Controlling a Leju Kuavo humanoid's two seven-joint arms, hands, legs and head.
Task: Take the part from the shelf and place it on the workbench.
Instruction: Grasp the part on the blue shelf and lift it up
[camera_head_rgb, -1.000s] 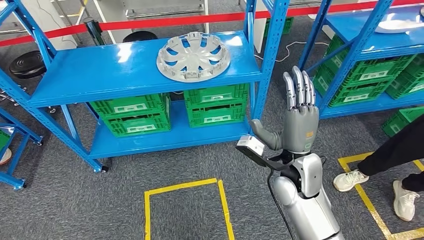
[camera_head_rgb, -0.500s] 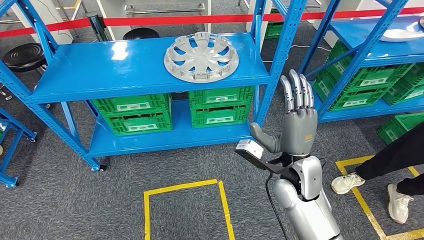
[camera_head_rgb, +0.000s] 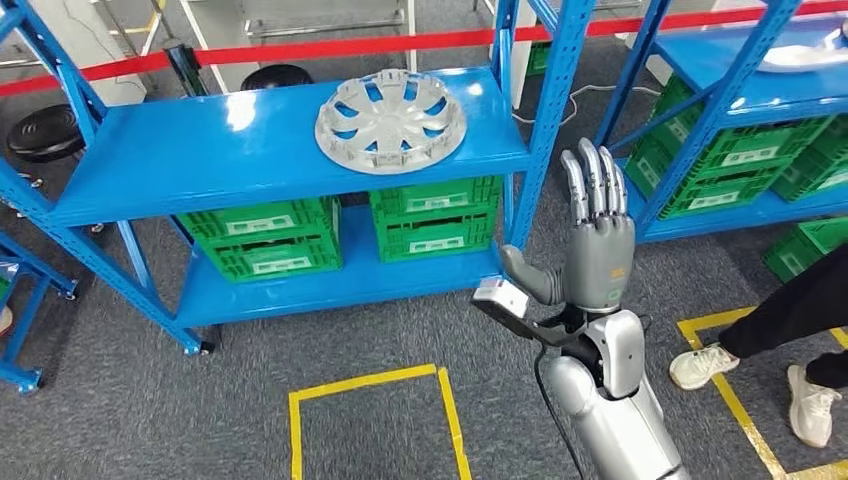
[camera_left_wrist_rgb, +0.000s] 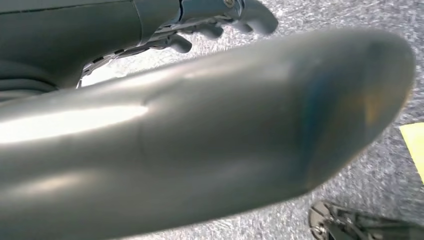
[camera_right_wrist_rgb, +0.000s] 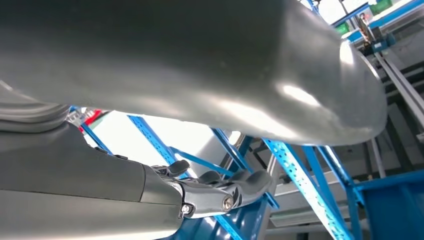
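The part is a silver wheel cover (camera_head_rgb: 390, 121) lying flat on the top board of the blue shelf rack (camera_head_rgb: 200, 150), towards its right end. My right hand (camera_head_rgb: 595, 235) is raised in front of the rack's right post, below and to the right of the cover and well apart from it. Its fingers point straight up, the thumb sticks out to the side, and it holds nothing. The right wrist view has the same hand (camera_right_wrist_rgb: 150, 75) before the blue rack posts. My left hand (camera_left_wrist_rgb: 165, 150) hangs over grey carpet with nothing in it, its fingers (camera_left_wrist_rgb: 225, 20) loosely bent.
Green crates (camera_head_rgb: 265, 238) fill the rack's lower board. A second blue rack (camera_head_rgb: 740, 80) with more green crates stands at the right. A person's legs (camera_head_rgb: 790, 310) stand at the right edge by yellow floor tape. A yellow tape square (camera_head_rgb: 375, 420) marks the carpet. Red barrier tape (camera_head_rgb: 300, 47) runs behind.
The whole picture shifts a little from frame to frame, so the camera has moved. My right hand stays raised and spread in the same pose. The wheel cover has not moved on the shelf.
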